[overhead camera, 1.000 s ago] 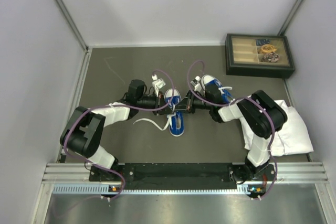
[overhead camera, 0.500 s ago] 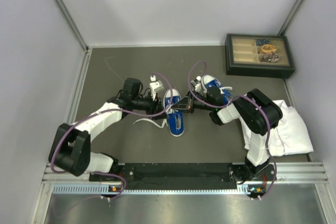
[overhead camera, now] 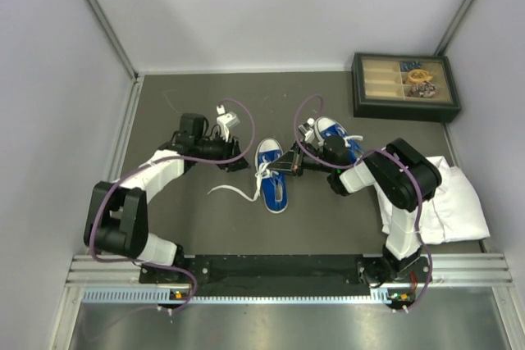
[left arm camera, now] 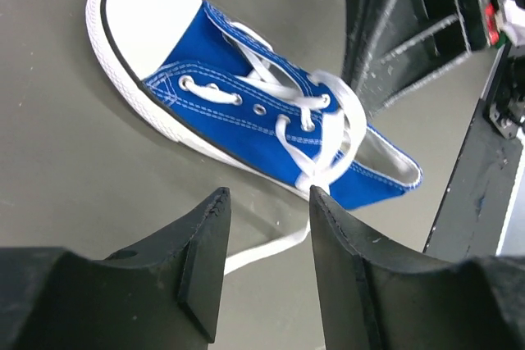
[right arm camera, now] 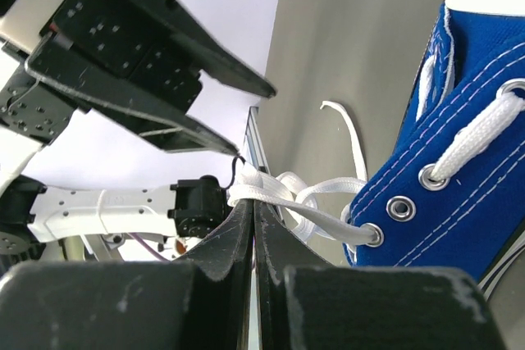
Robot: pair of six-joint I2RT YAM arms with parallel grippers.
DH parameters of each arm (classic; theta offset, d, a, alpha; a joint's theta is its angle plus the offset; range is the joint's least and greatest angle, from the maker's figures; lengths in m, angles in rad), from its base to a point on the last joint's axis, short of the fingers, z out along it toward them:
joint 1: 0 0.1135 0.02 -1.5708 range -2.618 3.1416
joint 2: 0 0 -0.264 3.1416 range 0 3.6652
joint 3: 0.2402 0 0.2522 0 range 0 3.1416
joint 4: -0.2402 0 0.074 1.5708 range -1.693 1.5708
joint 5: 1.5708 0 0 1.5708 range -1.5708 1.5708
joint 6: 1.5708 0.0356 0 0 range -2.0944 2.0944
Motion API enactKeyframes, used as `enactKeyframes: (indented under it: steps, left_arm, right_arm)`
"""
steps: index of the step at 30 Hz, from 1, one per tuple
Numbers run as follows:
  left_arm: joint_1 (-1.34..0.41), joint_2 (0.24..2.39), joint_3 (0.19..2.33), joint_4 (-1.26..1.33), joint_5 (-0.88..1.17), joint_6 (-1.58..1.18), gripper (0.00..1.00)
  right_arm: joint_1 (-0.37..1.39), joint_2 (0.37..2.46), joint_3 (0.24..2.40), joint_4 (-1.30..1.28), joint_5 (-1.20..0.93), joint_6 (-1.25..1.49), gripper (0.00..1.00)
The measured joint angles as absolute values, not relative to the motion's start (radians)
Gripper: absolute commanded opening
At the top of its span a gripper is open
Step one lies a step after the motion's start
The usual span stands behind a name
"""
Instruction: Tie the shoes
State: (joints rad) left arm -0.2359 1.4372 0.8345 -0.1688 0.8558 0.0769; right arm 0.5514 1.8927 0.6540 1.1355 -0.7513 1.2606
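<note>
One blue sneaker (overhead camera: pixel 273 182) lies in the middle of the mat, its white toe cap pointing away from the arms; it fills the left wrist view (left arm camera: pixel 246 96). Its laces are looped loosely over the tongue, and one lace end (overhead camera: pixel 228 193) trails left on the mat. My left gripper (overhead camera: pixel 242 163) is open and empty just left of this shoe (left arm camera: pixel 267 202). My right gripper (overhead camera: pixel 284 167) is shut on a lace loop (right arm camera: pixel 271 190) at the shoe's right side (right arm camera: pixel 459 178). The second sneaker (overhead camera: pixel 335 135) sits behind my right arm, partly hidden.
A dark compartment box (overhead camera: pixel 404 86) holding small items stands at the back right. A white cloth (overhead camera: pixel 455 202) lies at the right edge beside the right arm's base. A metal rail (overhead camera: pixel 287 272) runs along the near edge.
My left arm has drawn back to the left, away from the shoe, and its gripper now holds nothing. My right gripper has stayed at the shoe, holding the lace.
</note>
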Motion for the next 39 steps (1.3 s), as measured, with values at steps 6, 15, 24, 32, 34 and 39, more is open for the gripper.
enactKeyframes:
  steps: [6, 15, 24, 32, 34, 39]
  left_arm:
    - [-0.264, 1.505, 0.869, -0.118, 0.886, 0.031, 0.47]
    - [-0.316, 1.546, 0.878, -0.053, 0.920, -0.038, 0.43]
    - [-0.331, 1.582, 0.883, 0.009, 0.939, -0.101, 0.00]
    - [-0.287, 1.582, 0.881, 0.076, 0.927, -0.193, 0.00]
    - [-0.260, 1.582, 0.881, 0.088, 0.910, -0.220, 0.00]
    - [-0.236, 1.609, 0.881, 0.125, 0.869, -0.305, 0.00]
  right_arm:
    - [0.551, 1.893, 0.654, 1.133, -0.752, 1.258, 0.00]
    - [0.551, 1.893, 0.654, 1.134, -0.756, 1.258, 0.00]
    - [0.551, 1.893, 0.654, 1.135, -0.761, 1.258, 0.01]
    - [0.529, 1.841, 0.666, 0.964, -0.821, 1.152, 0.32]
    - [0.515, 1.789, 0.708, 0.820, -0.852, 1.055, 0.36]
    - [0.508, 1.683, 0.906, 0.368, -0.889, 0.684, 0.45]
